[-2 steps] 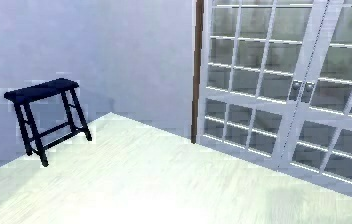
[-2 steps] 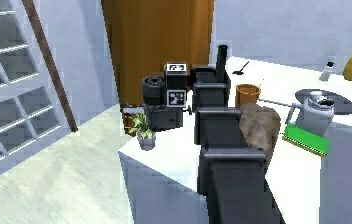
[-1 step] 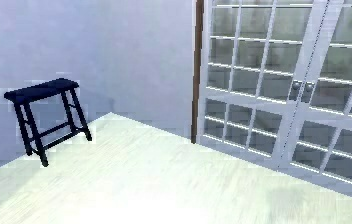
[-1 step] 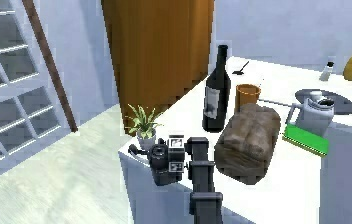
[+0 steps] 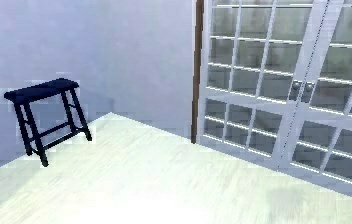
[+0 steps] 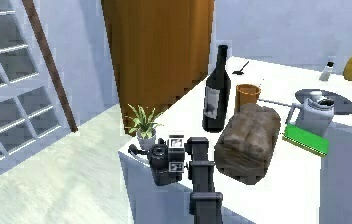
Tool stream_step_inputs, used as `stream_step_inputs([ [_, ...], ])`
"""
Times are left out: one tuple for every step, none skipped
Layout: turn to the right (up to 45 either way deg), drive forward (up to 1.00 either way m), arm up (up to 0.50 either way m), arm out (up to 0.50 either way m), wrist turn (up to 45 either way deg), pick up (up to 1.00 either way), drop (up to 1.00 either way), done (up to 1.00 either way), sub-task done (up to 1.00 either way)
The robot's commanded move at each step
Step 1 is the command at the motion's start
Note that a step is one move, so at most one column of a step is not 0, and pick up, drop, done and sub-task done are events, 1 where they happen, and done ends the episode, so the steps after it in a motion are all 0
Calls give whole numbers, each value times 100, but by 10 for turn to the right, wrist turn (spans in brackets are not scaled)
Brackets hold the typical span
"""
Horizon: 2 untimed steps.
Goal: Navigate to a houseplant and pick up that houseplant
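**A:** Which step is the robot on?

**B:** The reach, by the look of it, not the drive. The houseplant (image 6: 142, 122), a small spiky green plant in a pale pot, stands on the near corner of the white table (image 6: 284, 82), right at the finger end of the gripper (image 6: 144, 150).

**A:** So the gripper has it?

**B:** That cannot be told. The pot rests on the tabletop just where the fingers end. Whether they grasp it, merely touch it or fall short of it is not readable, nor is how the fingers are set.

**A:** What does the next move call for?

**B:** Probably a sure hold low on the pot, then a straight lift clear of the table. The dark wine bottle (image 6: 217, 90) and the brown loaf (image 6: 249, 140) stand behind the gripper, past the arm (image 6: 202, 195). They are near the plant but apart from it, so the lift should not swing that way.

**A:** Anything hard to see?

**B:** The gripper's body covers the foot of the pot, and the arm hides part of the table's edge. Far beyond the bottle, the small things on the table are too small to name. The dark stool (image 5: 49, 115) and the glazed doors (image 5: 284, 90) ahead of the base play no part in the task.
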Motion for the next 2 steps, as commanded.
stream_step_inputs([
  [0, 0, 10, 0, 0, 0, 0, 0, 0],
  [0, 0, 0, 0, 0, 0, 0, 100, 0],
])
